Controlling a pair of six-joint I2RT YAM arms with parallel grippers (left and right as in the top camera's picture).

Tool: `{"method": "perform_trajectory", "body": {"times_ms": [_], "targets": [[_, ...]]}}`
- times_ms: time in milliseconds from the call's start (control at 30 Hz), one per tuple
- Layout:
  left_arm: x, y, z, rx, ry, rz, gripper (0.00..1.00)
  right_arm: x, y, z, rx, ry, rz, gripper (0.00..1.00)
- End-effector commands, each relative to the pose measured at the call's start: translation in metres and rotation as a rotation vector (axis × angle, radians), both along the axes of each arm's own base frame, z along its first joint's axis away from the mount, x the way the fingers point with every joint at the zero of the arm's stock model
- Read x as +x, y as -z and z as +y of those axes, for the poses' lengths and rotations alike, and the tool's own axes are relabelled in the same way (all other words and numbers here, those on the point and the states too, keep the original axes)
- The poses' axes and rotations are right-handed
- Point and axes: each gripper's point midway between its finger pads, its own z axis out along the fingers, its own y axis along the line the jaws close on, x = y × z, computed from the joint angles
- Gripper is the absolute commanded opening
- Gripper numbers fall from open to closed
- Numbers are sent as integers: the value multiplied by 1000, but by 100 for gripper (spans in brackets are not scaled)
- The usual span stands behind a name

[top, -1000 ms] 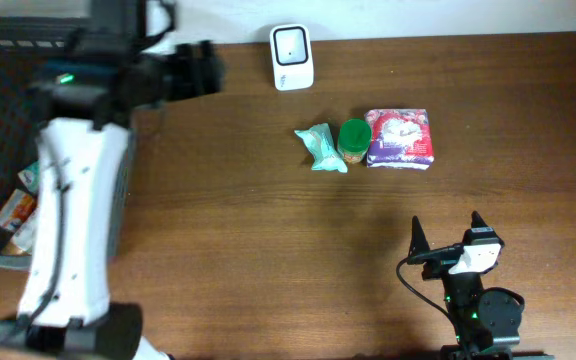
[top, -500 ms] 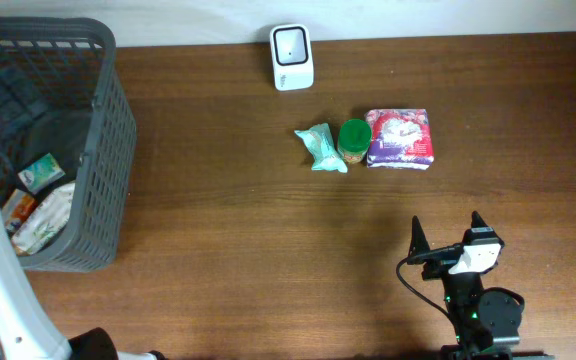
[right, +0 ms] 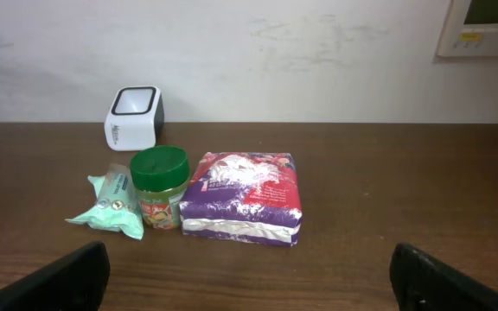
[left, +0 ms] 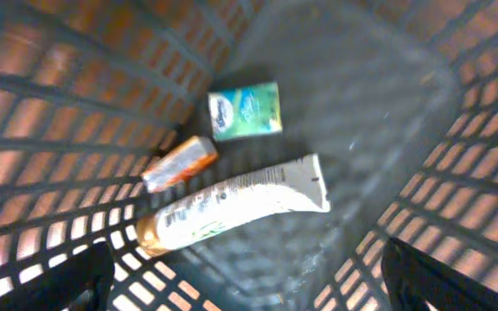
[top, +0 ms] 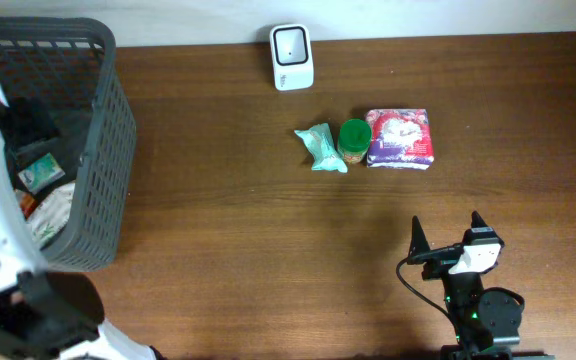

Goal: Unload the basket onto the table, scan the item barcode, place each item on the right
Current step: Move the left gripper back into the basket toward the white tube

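**A:** Brown wooden worktop point(top: 268, 230), pale wall behind, that's the whole setup. So where's the item that's meant to get scanned?

**B:** Pretty sure it's in the grey basket point(top: 103, 150) at the left edge. The left wrist view looks straight down into it. There's a white tube point(left: 240, 207), a small green box point(left: 245, 110) above it, and an orange packet point(left: 180, 162) just beside the tube. All three lie flat on the basket floor.

**A:** Anything grabbed yet?

**B:** Nope. The left gripper point(left: 249, 281) hangs over them with its jaws spread wide and nothing between them. Same for the right gripper point(top: 446, 232) near the front edge: wide apart, empty, facing the scanner point(top: 292, 57) at the back.

**A:** And the stuff mid-worktop?

**B:** A teal packet point(top: 322, 147), a green-lidded jar point(top: 354, 139) and a purple pack point(top: 400, 138) sit in a tight row near the scanner. Can't tell if they're already scanned or still waiting. Nothing's in front of the scanner, so I'd say this item still needs picking, carrying over and showing its barcode.
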Motion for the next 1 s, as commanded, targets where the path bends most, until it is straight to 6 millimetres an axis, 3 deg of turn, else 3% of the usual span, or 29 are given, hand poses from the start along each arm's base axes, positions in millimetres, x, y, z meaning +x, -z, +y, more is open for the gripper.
{"method": "perform_trajectory", "body": {"times_ms": [0,167,333,433,467,533,867,967], "targets": [[5,43,6,-2,129,157,95,0,3,0,3,1,6,99],[3,107,5,-54,293,360,93,0,3,0,3,1,6,99],[1,144,10,-76,328,465,84,0,3,0,3,1,6,99],[-1,156,16,-60,321,510,84,0,3,0,4,1,6,99],[1,161,16,-62,321,512,78,0,3,0,3,1,6,98],[2,168,16,-71,323,514,76,0,3,0,4,1,6,99],[-15,211,-1,-172,443,592,79,0,3,0,3,1,6,99],[-19,213,-2,-186,451,601,87,0,3,0,3,1,6,99]]}}
